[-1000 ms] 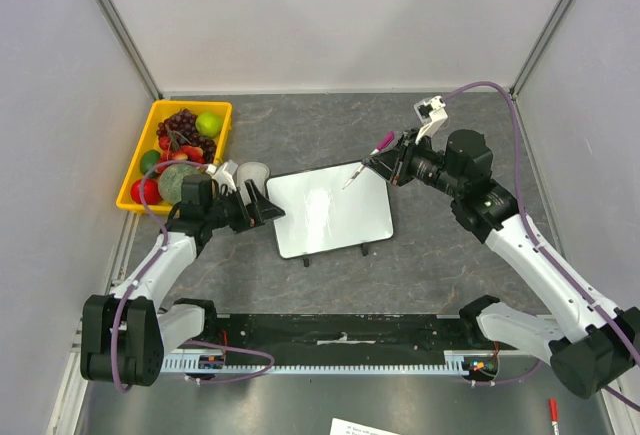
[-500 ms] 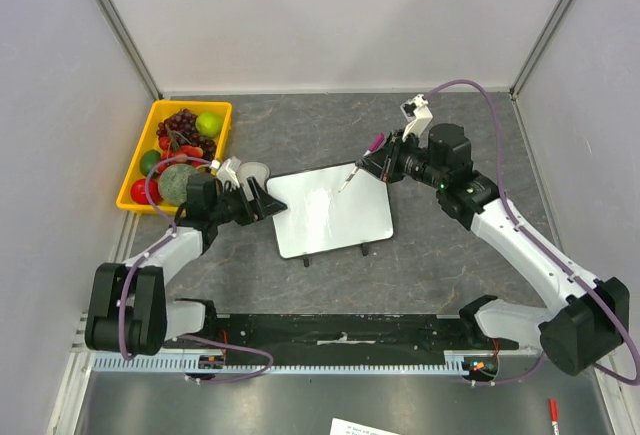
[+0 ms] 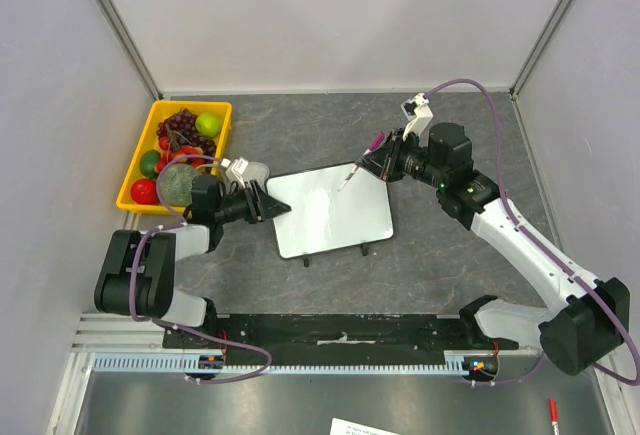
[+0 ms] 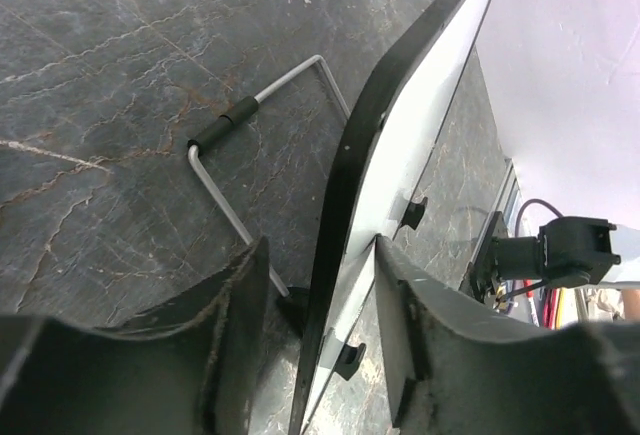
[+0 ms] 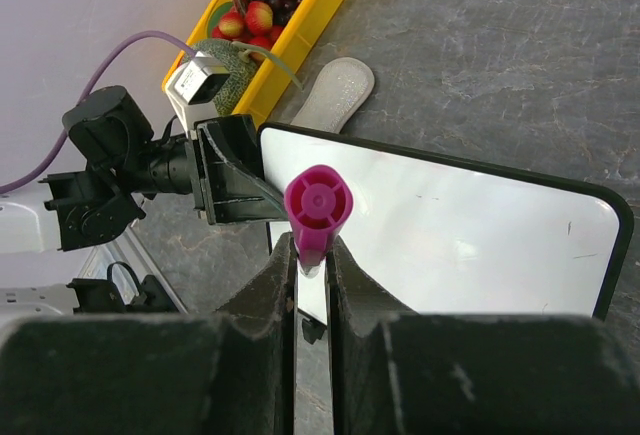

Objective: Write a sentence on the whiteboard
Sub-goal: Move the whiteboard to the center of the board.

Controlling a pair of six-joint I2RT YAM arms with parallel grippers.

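Writing so far: none that I can see. The whiteboard [image 3: 330,213] shows a bare white face from above and from the right wrist view, so the whole sentence looks left to do.
Whiteboard: sits on the dark stone-patterned table [image 3: 440,265] between the two grippers, propped at a slant by the look of the left wrist view.
Marker: magenta [image 5: 318,210], pinched tight in the right gripper [image 5: 312,255] over the board's far right corner, tip pointing down at the face. I cannot tell whether the tip touches.
Left gripper: [image 4: 320,247] at the board's left edge, one finger behind the black frame and one in front. I cannot tell whether they have bitten onto it.
Step in hand: as I judge it, steadying the board on the left, then lowering the tip for the first letter.
Wire stand: [image 4: 232,125] behind the board, on its back side.
Eraser pad: grey oval [image 3: 255,171] just beyond the board's far left corner, beside the left gripper.
Fruit tray: yellow [image 3: 190,104], well off to the board's left, out of the work.
In the way: nothing lies on the face. The left fingers overlap the left margin, so the first word likely has to start a little in from that edge.
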